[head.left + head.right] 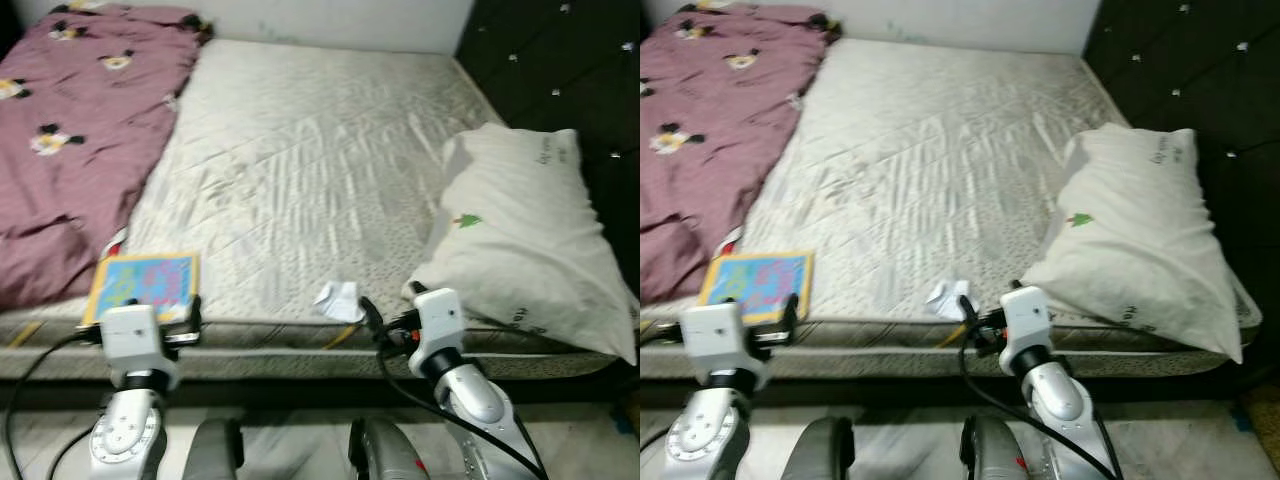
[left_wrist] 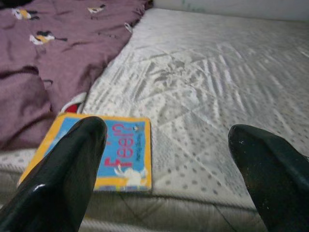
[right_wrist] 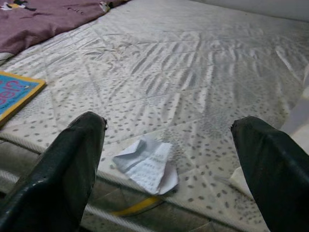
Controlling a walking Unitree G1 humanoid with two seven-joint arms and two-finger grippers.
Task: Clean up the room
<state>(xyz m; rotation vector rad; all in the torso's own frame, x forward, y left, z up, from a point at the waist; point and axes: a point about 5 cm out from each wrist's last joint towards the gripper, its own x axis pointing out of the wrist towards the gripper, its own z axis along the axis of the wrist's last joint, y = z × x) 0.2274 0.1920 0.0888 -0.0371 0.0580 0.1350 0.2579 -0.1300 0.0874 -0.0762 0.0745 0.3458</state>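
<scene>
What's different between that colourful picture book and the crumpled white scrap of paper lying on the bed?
The colourful picture book lies flat and square-edged; the crumpled white paper is creased and irregular. The book is brightly coloured with a yellow border, the paper plain white with faint print. The book is the larger, and lies beside the maroon blanket; the paper lies nearer the white pillow. Both rest near the mattress front edge.

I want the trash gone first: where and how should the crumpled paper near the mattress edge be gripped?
Probably pinch the crumpled paper across its raised, folded middle, coming from the bed's near edge with the open right gripper, which already faces it. Its outer flaps lie flat against the mattress.
</scene>
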